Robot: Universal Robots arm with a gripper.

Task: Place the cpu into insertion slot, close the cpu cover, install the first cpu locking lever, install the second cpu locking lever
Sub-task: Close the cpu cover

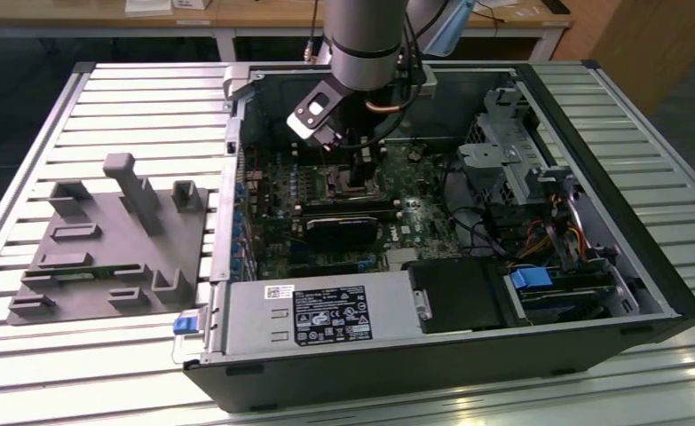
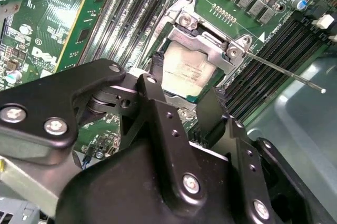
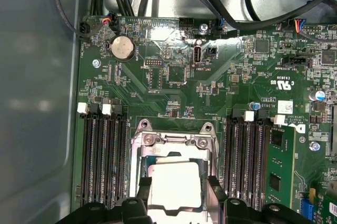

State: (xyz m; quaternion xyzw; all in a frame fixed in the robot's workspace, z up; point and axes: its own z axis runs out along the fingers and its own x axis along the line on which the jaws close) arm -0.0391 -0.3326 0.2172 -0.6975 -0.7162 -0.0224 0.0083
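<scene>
In the exterior view you see the arm reaching down into the open computer case. In the first wrist view the gripper is part open over the cpu, with a finger on either side of it. The cpu lies directly over the insertion slot; you cannot tell whether it is seated. In the second wrist view the cpu cover stands raised at one edge of the slot, and a thin lever rod angles out across the memory slots.
</scene>
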